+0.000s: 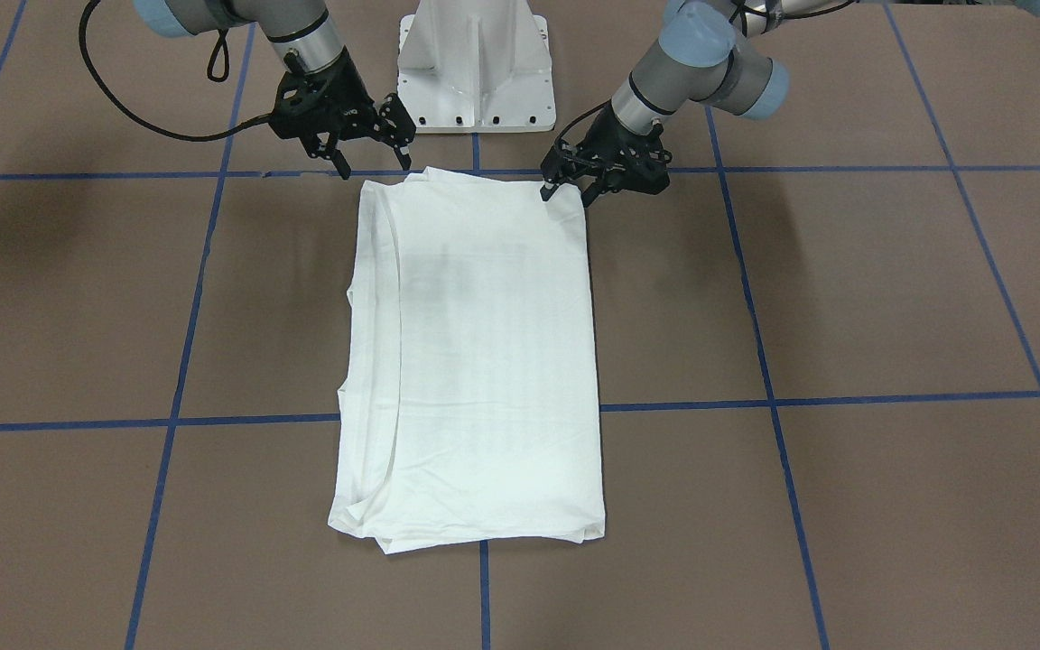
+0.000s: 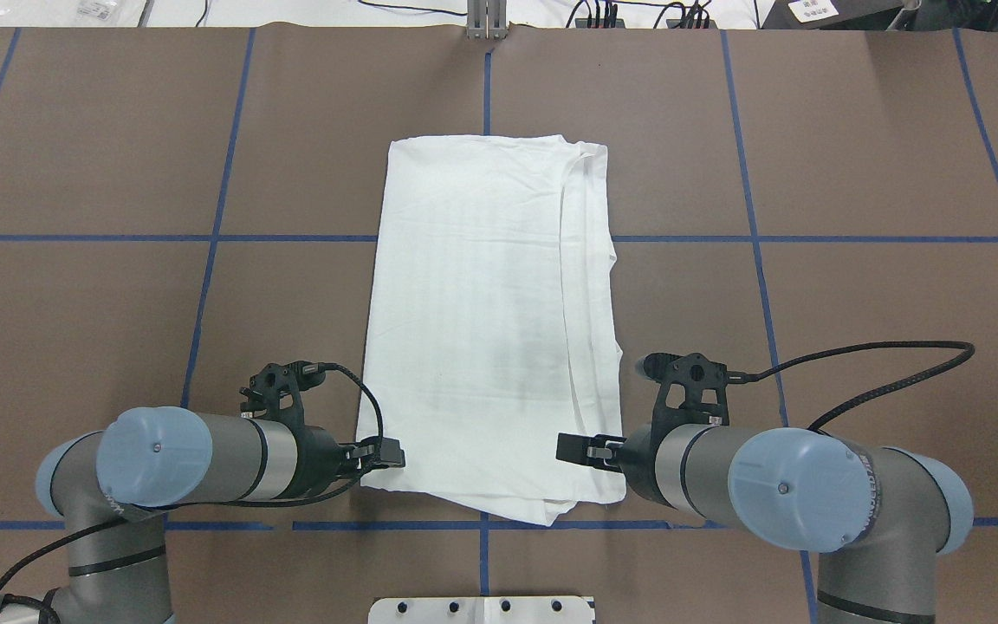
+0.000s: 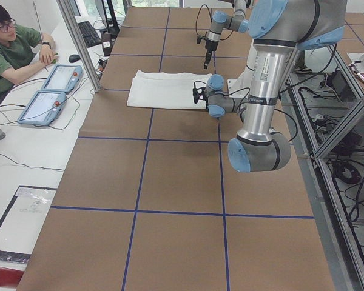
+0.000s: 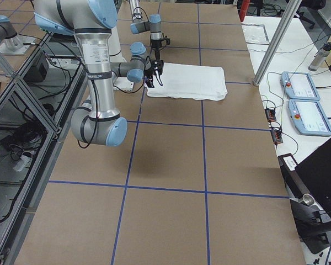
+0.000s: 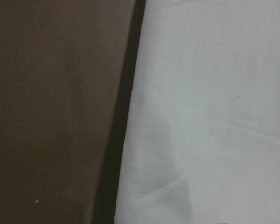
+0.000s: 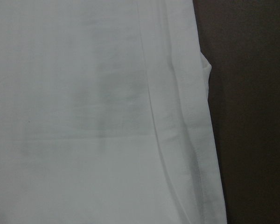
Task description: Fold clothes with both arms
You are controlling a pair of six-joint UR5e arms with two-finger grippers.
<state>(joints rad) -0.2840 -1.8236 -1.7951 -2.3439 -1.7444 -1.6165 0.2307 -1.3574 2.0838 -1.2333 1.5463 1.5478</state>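
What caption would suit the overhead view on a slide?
Left gripper and right gripper poised at the near corners of a white T-shirt folded into a long rectangle on the blue-gridded table.

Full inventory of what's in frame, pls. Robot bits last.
shirt: one, white, folded into a long rectangle, table centre
table: one, brown with blue grid lines
stand: one, white, at the robot's edge of the table
desk: one, white, beside the table
control panels: two, grey-blue, on the desk
person: one, green top, seated at the desk
left arm, right arm: silver, light-blue caps
left claw: black, open, at shirt's near corner
right claw: black, open, at the other near corner
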